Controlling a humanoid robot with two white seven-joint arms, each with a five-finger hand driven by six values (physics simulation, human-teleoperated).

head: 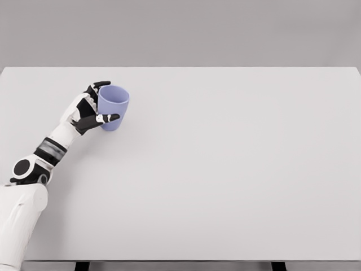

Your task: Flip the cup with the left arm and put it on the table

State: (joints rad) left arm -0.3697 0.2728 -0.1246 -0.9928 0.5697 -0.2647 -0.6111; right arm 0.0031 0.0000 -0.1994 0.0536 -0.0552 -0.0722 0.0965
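A light blue cup (pixel 113 107) stands mouth up on the white table (pixel 225 169), towards the far left. My left hand (pixel 97 104) is wrapped around the cup's left side: one finger curls behind the rim and the thumb (pixel 107 118) crosses the front of the cup low down. The left arm (pixel 34 169) comes in from the lower left corner. The cup's base looks level with the tabletop, but I cannot tell whether it touches. The right arm is out of view.
The table's far edge (pixel 180 68) runs behind the cup and the near edge (pixel 180 261) along the bottom of the picture. A plain grey wall lies beyond.
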